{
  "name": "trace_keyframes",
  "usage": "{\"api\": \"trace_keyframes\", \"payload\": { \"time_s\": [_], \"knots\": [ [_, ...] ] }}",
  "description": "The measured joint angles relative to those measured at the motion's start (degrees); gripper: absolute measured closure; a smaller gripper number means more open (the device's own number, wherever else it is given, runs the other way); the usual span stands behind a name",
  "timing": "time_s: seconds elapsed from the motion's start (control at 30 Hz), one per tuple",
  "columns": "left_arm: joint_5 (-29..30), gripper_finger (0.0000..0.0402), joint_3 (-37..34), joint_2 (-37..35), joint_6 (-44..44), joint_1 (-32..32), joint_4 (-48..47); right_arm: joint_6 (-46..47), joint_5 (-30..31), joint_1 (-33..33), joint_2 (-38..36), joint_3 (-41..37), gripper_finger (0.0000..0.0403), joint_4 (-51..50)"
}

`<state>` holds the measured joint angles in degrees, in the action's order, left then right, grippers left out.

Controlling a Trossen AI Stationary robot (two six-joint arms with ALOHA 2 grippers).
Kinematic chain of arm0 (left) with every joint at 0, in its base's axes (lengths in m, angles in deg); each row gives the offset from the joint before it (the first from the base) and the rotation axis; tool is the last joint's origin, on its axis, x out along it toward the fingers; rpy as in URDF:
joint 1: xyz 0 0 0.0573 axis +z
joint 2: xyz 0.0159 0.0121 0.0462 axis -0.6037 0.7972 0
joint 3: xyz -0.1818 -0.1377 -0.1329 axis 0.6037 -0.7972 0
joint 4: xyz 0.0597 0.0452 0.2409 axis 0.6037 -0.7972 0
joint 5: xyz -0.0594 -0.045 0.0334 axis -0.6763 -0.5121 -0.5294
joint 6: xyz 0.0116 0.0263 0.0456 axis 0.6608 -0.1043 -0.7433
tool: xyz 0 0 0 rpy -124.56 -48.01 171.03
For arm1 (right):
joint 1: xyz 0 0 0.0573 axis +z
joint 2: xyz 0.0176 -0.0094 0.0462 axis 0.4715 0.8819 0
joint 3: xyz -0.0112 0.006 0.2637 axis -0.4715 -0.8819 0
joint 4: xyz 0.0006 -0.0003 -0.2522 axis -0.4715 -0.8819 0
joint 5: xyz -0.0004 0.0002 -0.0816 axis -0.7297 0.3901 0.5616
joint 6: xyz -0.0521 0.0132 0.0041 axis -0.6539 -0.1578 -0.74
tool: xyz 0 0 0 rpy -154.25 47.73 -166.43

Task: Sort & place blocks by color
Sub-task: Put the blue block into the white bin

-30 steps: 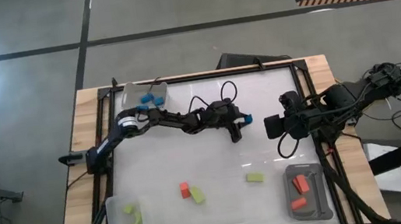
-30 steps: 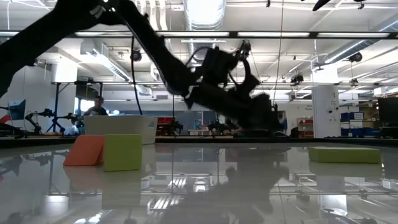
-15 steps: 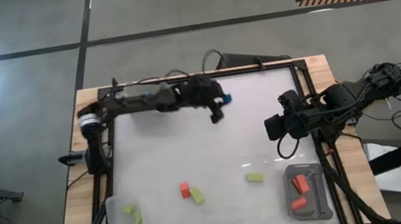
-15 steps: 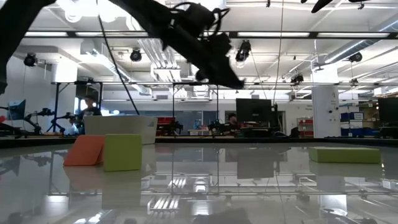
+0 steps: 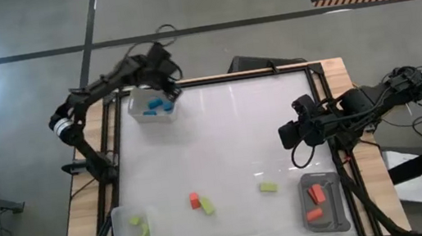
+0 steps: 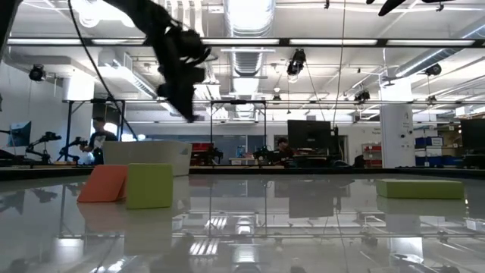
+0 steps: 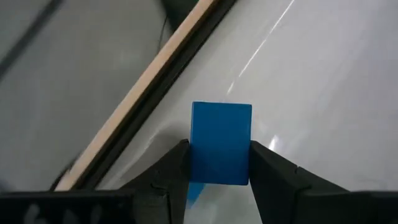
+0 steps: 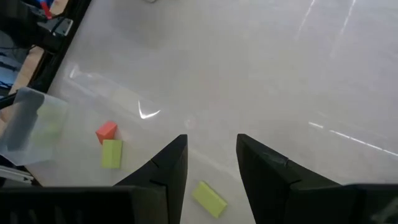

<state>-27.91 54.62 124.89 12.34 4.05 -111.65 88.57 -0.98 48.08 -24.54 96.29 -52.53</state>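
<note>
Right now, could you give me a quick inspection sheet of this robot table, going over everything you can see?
Surface: white glossy table top in a wooden frame.
Job's things: blue blocks in the clear tray at the far left corner; yellow-green blocks in the near left clear tray; orange-red blocks in the grey tray; loose on the table, an orange-red block touching a yellow-green block, and another yellow-green block lying apart.
Clutter: nothing seen.
Claws: left claw over the far left tray, shut on a blue block; right claw at the right edge, open, holding nothing.
Cables: black cables along both arms.
Surroundings: grey floor; a workshop with a person behind.
</note>
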Motion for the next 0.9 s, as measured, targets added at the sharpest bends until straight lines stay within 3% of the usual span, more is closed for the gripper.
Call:
{"api": "trace_keyframes", "payload": {
  "time_s": [0.4, 0.9],
  "knots": [
    [4.3, 0.0276, -0.2, 3.3, -1.0, 17.8, -17.0, -1.0, 0.0, 0.0, 0.1, 0.0, 0.0275, 0.0],
    [6.2, 0.0276, -1.6, 8.0, -2.6, 19.6, -21.0, -1.0, 0.0, 0.0, 0.2, 0.0, 0.0275, 0.0]
  ]
}}
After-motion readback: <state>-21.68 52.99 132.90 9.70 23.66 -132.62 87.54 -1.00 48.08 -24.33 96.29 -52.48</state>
